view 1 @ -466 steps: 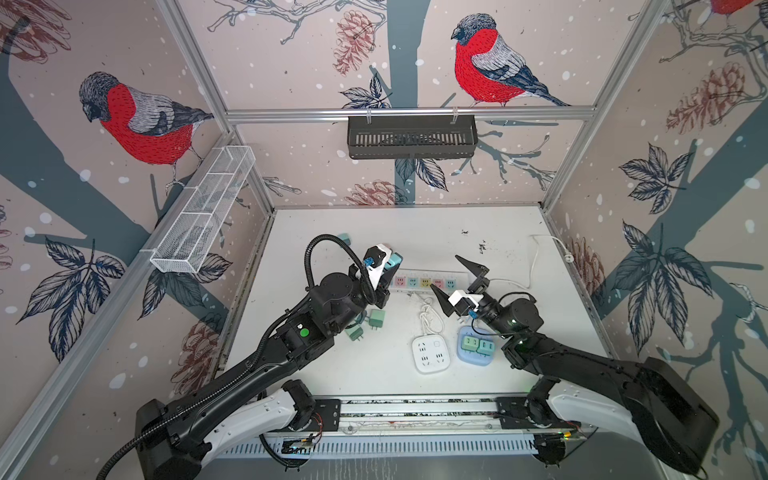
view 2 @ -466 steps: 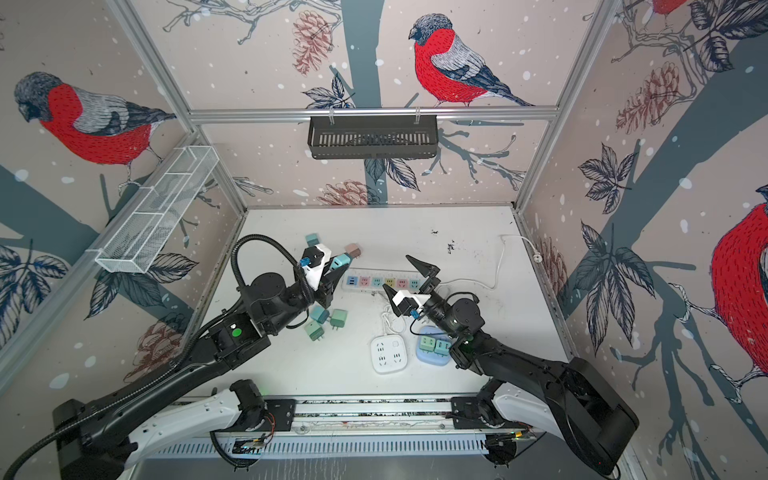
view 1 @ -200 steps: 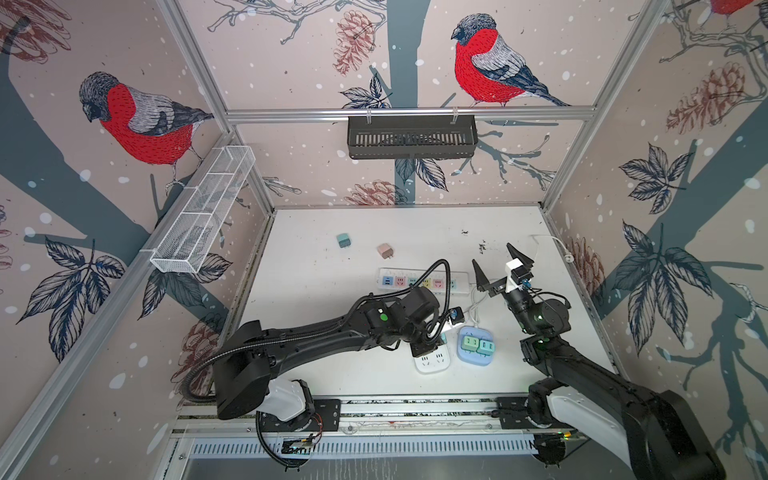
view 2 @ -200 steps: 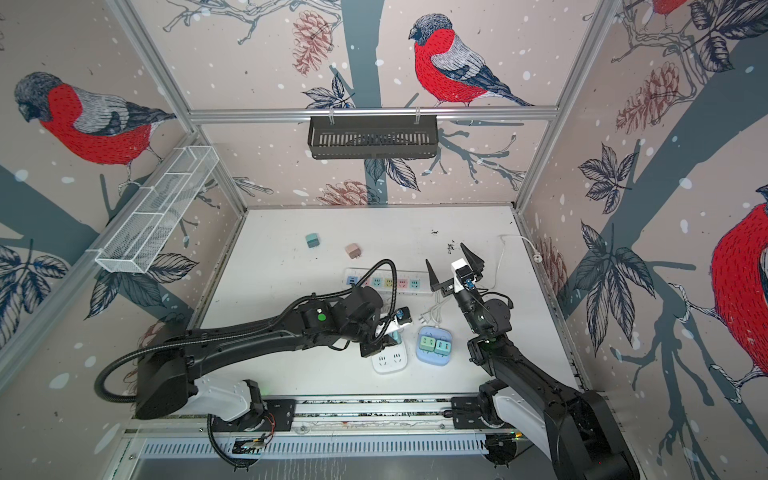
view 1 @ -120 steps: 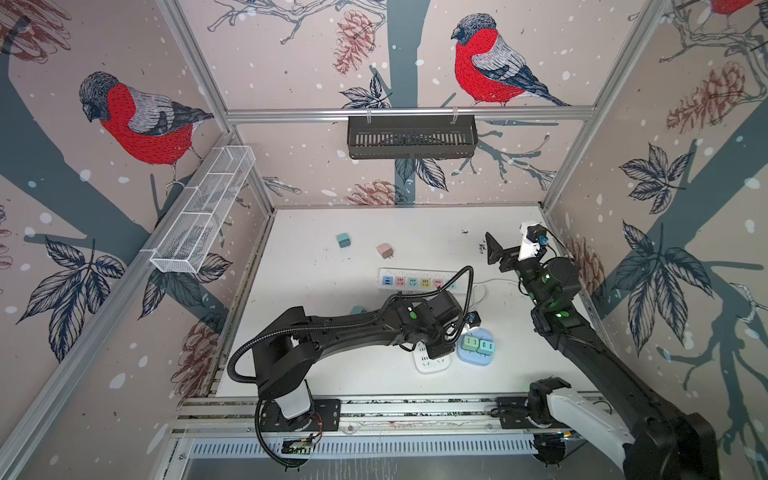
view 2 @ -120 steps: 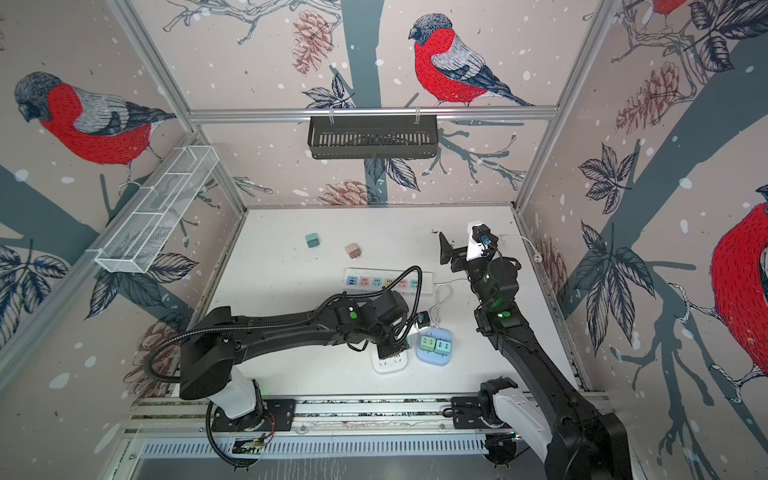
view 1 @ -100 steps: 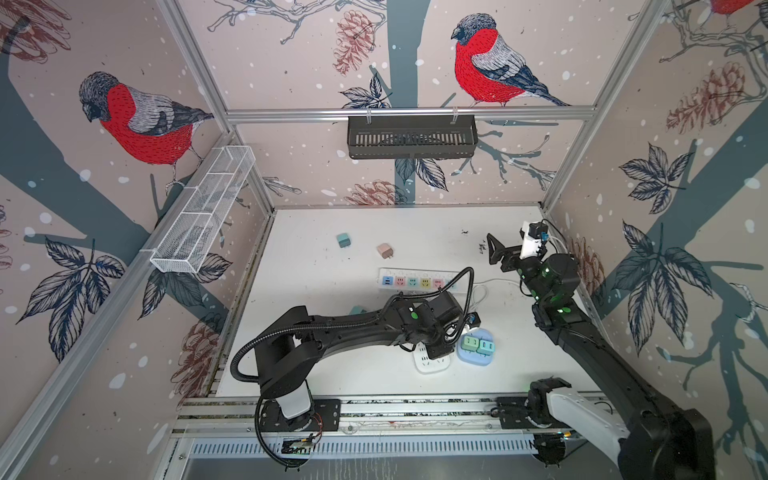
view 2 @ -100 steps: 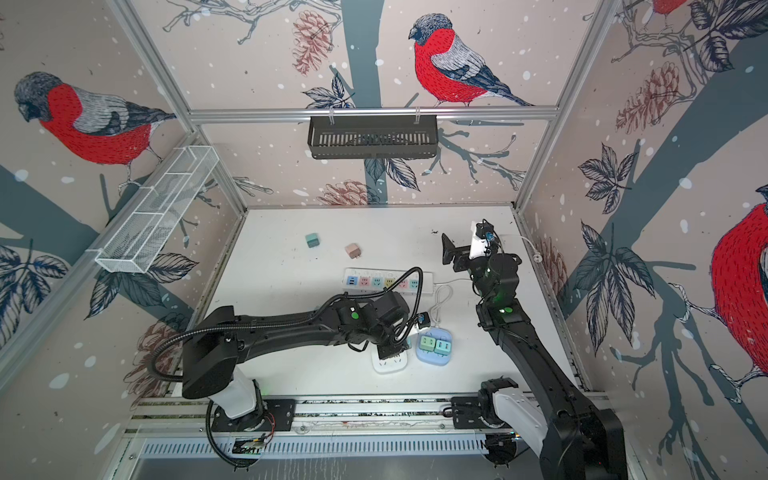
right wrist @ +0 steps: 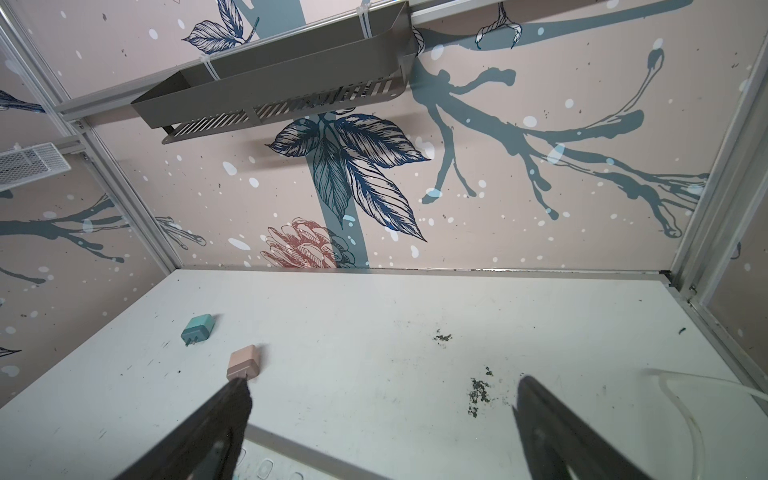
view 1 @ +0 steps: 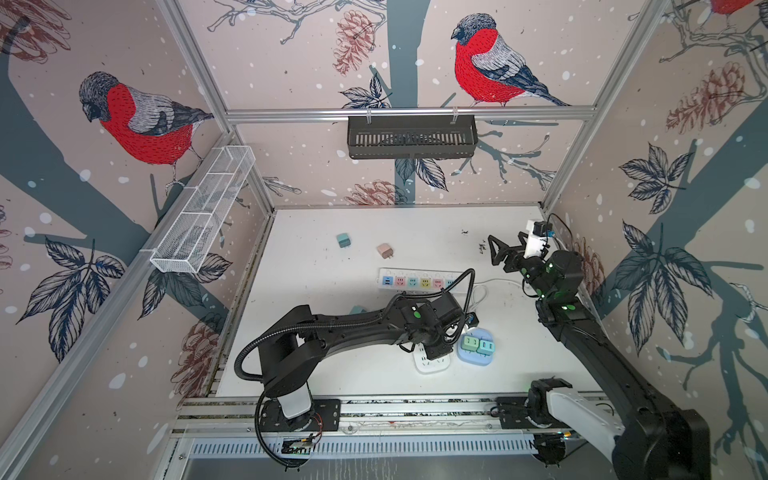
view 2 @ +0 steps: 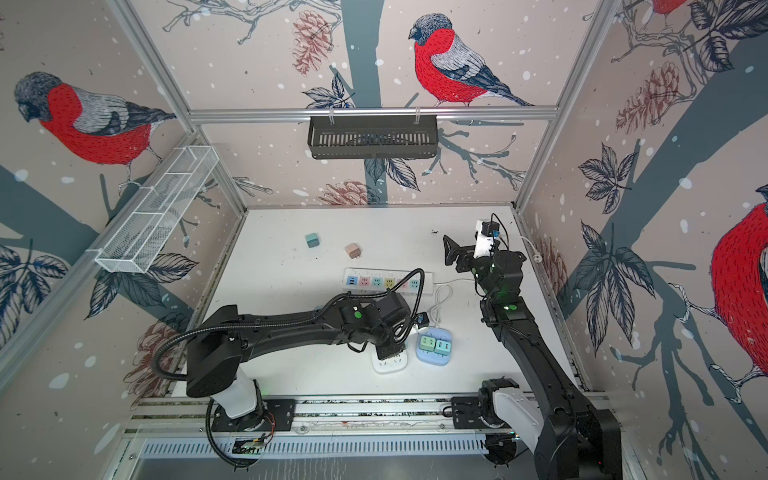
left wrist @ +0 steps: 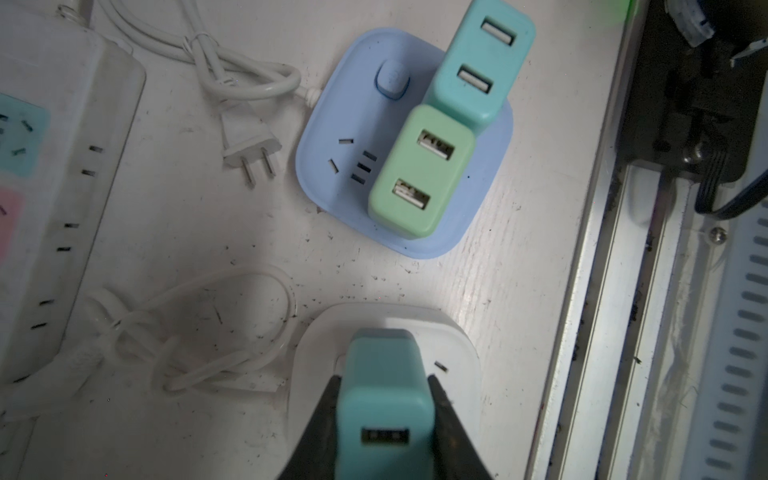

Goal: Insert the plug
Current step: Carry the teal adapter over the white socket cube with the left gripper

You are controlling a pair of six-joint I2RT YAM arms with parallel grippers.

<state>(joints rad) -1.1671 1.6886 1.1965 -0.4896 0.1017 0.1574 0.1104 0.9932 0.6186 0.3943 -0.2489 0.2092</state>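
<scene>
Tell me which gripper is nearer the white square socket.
Left. The left gripper sits directly over the white square socket, shut on a teal plug. The right gripper is open, raised near the table's far right corner, well away from it.

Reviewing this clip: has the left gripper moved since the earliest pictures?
Yes. The left gripper went from the left end of the power strip to the white socket cube, nearer the front rail.

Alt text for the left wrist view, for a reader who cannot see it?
The left gripper is shut on a teal USB charger, held over a white square socket. Nearby, a blue socket carries a green charger and a second teal charger; a white power strip lies alongside.
</scene>
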